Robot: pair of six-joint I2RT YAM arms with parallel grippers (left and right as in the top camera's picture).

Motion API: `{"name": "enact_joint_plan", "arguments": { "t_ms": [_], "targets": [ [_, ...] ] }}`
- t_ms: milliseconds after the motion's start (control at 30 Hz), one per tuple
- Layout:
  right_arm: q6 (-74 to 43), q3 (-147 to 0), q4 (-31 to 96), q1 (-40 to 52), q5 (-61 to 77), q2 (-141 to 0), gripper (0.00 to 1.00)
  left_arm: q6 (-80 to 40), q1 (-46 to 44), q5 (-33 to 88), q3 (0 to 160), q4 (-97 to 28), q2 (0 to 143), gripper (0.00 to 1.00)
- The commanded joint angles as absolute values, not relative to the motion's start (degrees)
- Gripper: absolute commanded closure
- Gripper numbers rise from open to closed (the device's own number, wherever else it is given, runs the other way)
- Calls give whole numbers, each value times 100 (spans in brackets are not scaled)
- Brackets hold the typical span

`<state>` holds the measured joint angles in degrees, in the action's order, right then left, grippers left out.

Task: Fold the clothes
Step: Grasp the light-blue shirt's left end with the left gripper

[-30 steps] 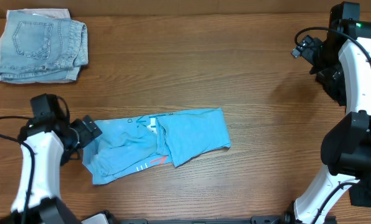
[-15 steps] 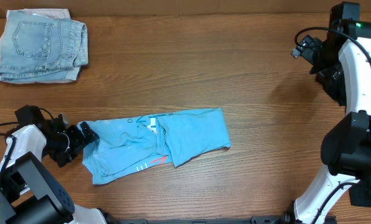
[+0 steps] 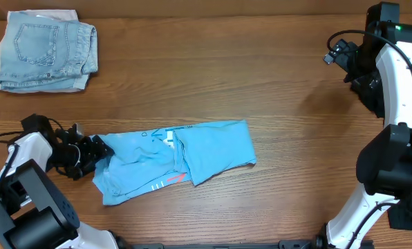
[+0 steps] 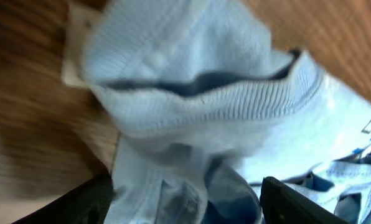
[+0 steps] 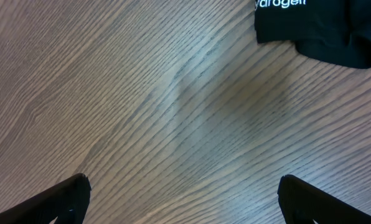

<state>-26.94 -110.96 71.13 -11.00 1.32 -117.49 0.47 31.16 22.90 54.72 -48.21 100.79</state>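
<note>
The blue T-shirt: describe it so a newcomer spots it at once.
On the wooden table, look front and left of centre, beside the left gripper. The sky-blue T-shirt lies rumpled there. Unlike the pale denim shorts in the far left corner, it is bright blue with white and red print.

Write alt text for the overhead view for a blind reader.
A crumpled sky-blue T-shirt lies on a wooden table, the left gripper at one end of it. Folded denim shorts lie at the top left; the right arm stands apart.

Ribbed-knit blue T-shirt [image 4: 192, 93], matt grained wood table [image 5: 173, 124], faded denim shorts [image 3: 47, 45]
</note>
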Motion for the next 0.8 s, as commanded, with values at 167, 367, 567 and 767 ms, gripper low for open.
{"name": "enact_joint_plan", "arguments": {
  "t_ms": [167, 367, 567, 767],
  "targets": [
    [-2676, -11183, 7094, -1122, 161, -11572, 0, -598, 2847, 1299, 5118, -5151, 10519, 19],
    [-2676, -11183, 7094, -1122, 161, -11572, 0, -495, 2314, 1726, 5118, -5159, 10519, 22],
    [-2676, -11183, 7094, -1122, 161, -11572, 0, -716, 1798, 1704, 5118, -4936, 10519, 79],
    [-2676, -11183, 7094, -1122, 161, -11572, 0, -845, 1772, 1369, 5205, -5022, 10519, 96]
  ]
}}
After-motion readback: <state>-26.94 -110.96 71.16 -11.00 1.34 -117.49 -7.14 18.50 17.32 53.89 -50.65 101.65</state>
